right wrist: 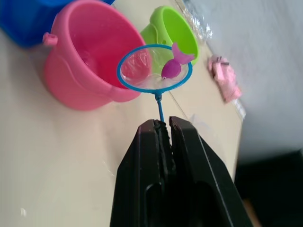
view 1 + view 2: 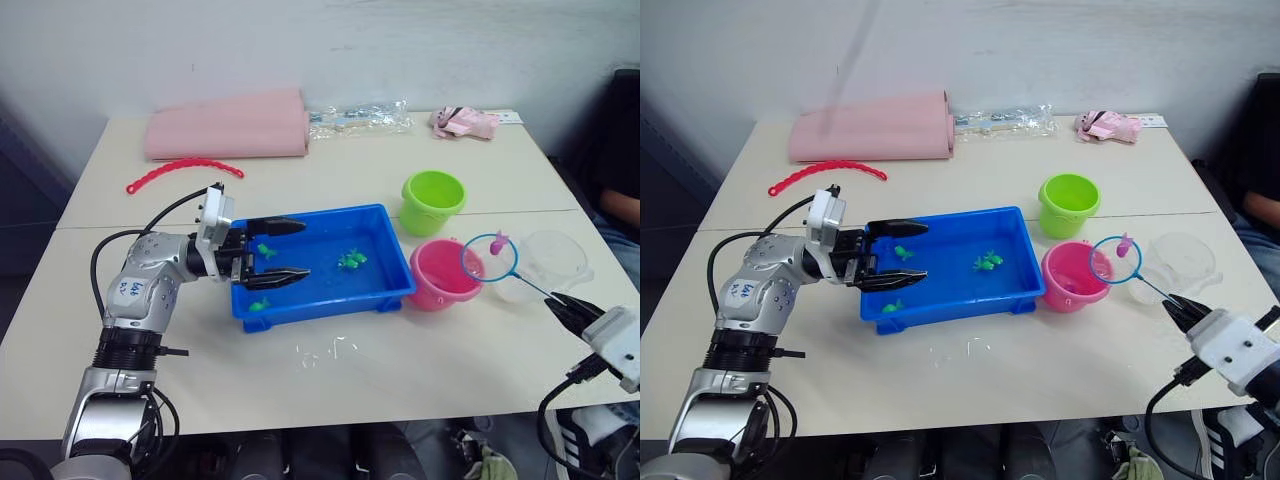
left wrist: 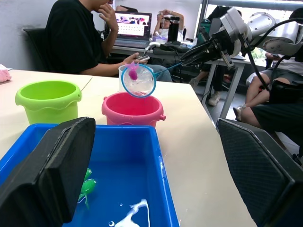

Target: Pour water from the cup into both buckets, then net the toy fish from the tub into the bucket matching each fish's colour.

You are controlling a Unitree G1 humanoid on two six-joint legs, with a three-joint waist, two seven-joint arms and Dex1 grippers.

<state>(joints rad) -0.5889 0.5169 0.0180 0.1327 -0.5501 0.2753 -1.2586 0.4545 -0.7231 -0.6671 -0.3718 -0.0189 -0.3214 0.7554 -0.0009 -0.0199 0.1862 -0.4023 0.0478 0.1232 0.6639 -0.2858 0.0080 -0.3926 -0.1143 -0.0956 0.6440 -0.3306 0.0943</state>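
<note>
Tabletop sorting is progressing: right gripper (image 1: 163, 125) is pinching the net (image 2: 489, 257), carrying a pink fish (image 1: 173, 65) beside the pink bucket (image 2: 444, 273); left gripper (image 2: 290, 249), spread, is hovering over the tub (image 2: 322, 299), green fish (image 2: 351, 260) remaining.

Pink folded cloth (image 2: 230, 125), red chain (image 2: 185, 171), plastic bag (image 2: 358, 119) on table (image 2: 400, 380).
</note>
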